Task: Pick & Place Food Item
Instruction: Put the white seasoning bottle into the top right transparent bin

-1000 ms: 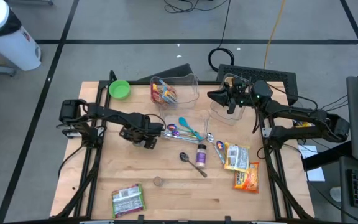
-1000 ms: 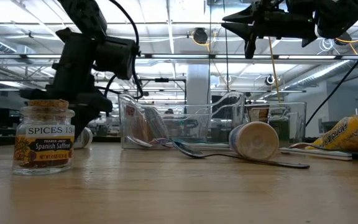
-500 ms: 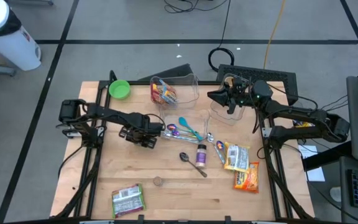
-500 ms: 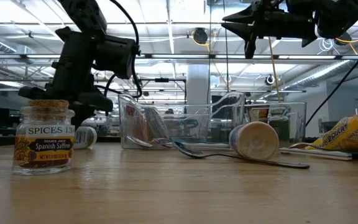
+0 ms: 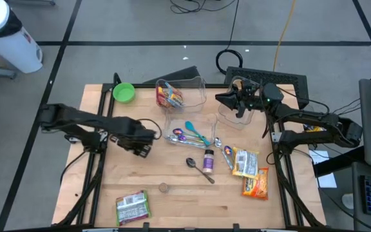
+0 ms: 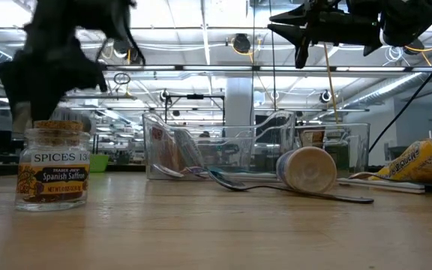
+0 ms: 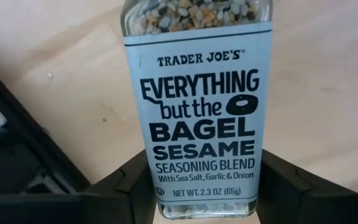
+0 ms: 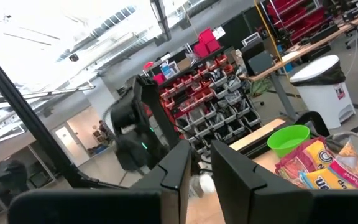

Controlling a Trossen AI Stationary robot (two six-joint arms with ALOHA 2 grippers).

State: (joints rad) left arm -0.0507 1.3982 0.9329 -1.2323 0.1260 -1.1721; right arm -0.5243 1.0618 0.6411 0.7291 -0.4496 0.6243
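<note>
A jar of Everything but the Bagel seasoning (image 7: pixel 197 112), with a white label and seeds showing behind clear glass, fills the left wrist view. My left gripper (image 5: pixel 138 140) is shut on it over the table's left half and points down; in the low view it is a dark blur at the upper left (image 6: pixel 51 60). My right gripper (image 5: pixel 221 100) waits high over the far clear bins, shut, with nothing in it (image 8: pixel 202 165). My left gripper pinches the jar's two long sides (image 7: pixel 160 193) between its two fingers (image 7: pixel 126 186), near the jar's bottom end. The fingers come from above, pointing down, and lie across the jar. The jar lies level with its label up, lifted clear of the table.
A cork-topped saffron jar (image 6: pixel 53 165) stands near the front. A spice bottle (image 5: pixel 208 159) and a spoon (image 5: pixel 198 169) lie mid-table. Clear bins (image 5: pixel 182 93) hold snacks and coloured spoons. There are also a green bowl (image 5: pixel 123 92), a green packet (image 5: pixel 133 207) and orange packets (image 5: pixel 255 183).
My left gripper has risen and gone toward the table's left edge. The seasoning jar, which lay on the table under it, has gone up with it and is now clear of the wood.
</note>
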